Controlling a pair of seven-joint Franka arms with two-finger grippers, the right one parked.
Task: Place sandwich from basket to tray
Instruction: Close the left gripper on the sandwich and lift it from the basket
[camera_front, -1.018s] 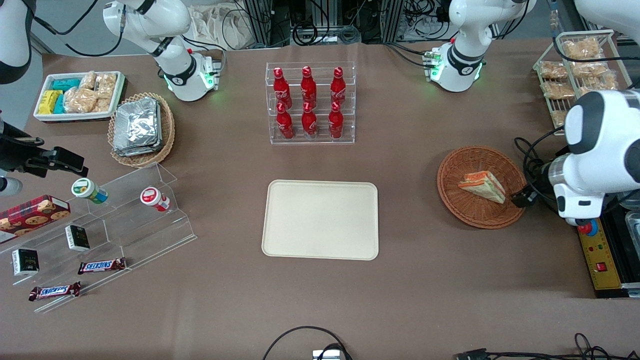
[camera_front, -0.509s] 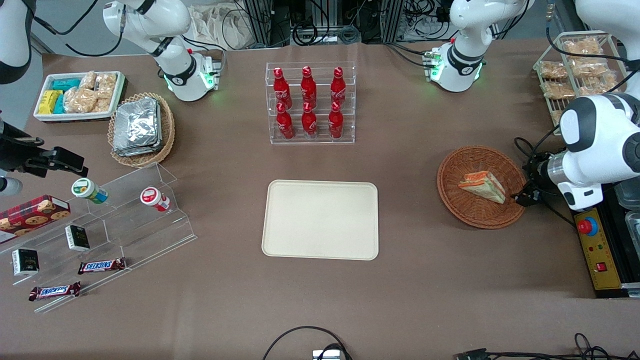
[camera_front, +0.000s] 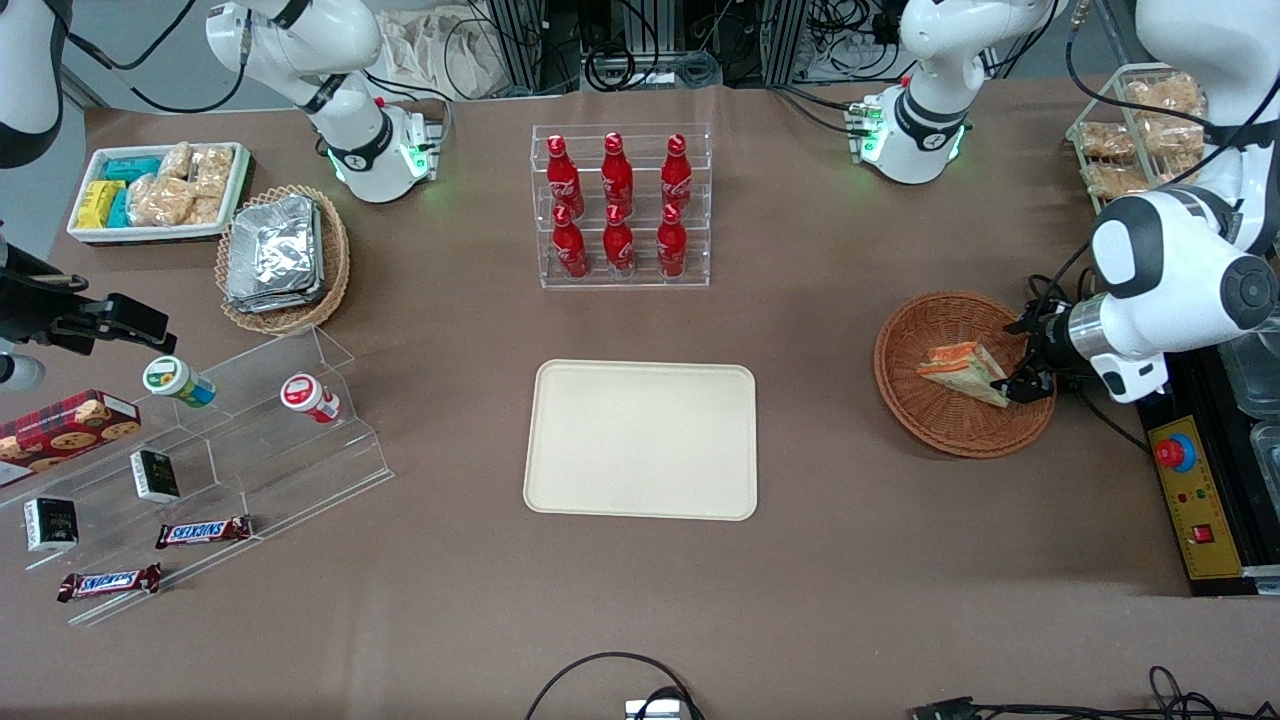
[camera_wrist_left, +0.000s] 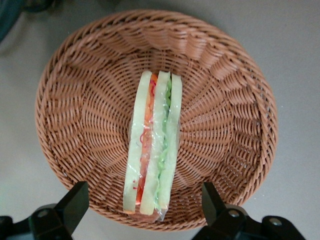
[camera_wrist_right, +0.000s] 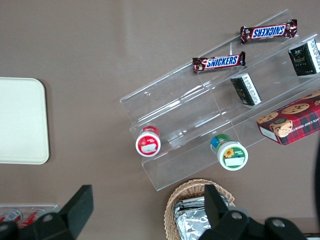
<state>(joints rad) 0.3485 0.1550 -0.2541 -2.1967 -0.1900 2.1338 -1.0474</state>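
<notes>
The clear-wrapped wedge sandwich (camera_front: 965, 372) (camera_wrist_left: 152, 145) with pale bread and orange, red and green layers lies in the round reddish-brown wicker basket (camera_front: 925, 408) (camera_wrist_left: 75, 110). My gripper (camera_front: 1022, 360) (camera_wrist_left: 145, 205) hangs open over the basket's rim toward the working arm's end, its two black fingers (camera_wrist_left: 75, 202) standing either side of the sandwich's end, apart from it and holding nothing. The empty cream tray (camera_front: 641, 439) lies flat mid-table, toward the parked arm from the basket.
A clear rack of red bottles (camera_front: 620, 205) stands farther from the front camera than the tray. A wire rack of snack bags (camera_front: 1140, 140) and a yellow box with a red stop button (camera_front: 1190, 490) sit at the working arm's end.
My gripper has moved from beside the basket's rim in over it, closer to the sandwich, and farther from the front camera. The sandwich has not moved.
</notes>
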